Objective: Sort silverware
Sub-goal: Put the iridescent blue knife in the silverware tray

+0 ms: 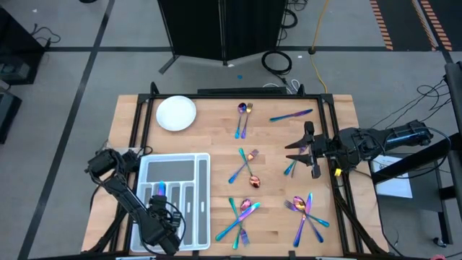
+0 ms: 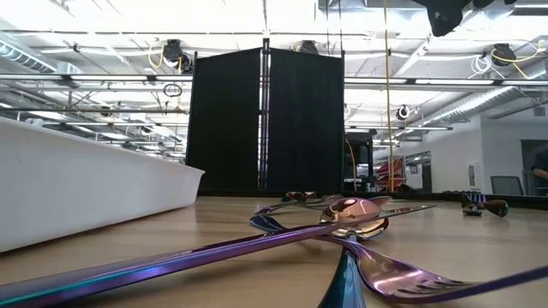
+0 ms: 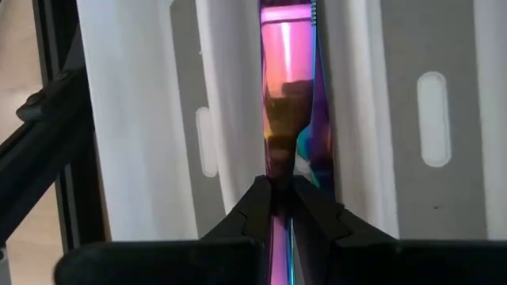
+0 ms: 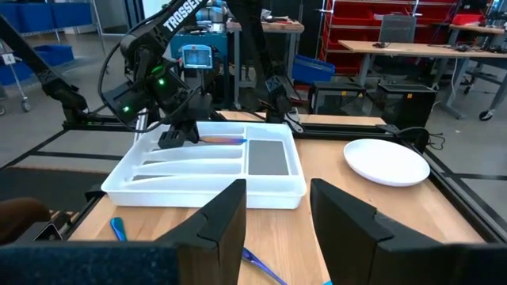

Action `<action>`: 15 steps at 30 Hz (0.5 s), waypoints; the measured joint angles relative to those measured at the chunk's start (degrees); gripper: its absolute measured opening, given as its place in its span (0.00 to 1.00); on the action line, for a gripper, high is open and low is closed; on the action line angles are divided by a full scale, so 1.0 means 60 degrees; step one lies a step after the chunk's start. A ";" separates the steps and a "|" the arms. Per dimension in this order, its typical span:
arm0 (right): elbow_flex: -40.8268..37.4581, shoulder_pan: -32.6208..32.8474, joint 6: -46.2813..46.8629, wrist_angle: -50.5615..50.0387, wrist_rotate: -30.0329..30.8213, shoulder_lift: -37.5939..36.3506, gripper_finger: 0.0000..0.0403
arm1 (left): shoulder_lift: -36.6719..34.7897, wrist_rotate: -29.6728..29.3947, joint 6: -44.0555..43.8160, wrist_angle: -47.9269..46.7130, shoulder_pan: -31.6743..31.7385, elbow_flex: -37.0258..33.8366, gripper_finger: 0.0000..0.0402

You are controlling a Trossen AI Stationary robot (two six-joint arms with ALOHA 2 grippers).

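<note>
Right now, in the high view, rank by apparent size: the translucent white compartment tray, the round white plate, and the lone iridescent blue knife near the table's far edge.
1. Translucent white compartment tray, clearly largest.
2. Round white plate.
3. Iridescent blue knife: about as long as the plate is wide, but far slimmer.

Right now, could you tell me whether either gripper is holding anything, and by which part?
The left gripper is shut on a piece of silverware over the tray, pinching its slim handle. The right gripper is open and holds nothing.
</note>
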 joint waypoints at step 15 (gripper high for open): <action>0.0000 -0.0003 -0.0002 0.0000 -0.0002 0.0000 0.32 | 0.0000 0.0597 0.0251 0.0361 0.0021 0.0018 0.35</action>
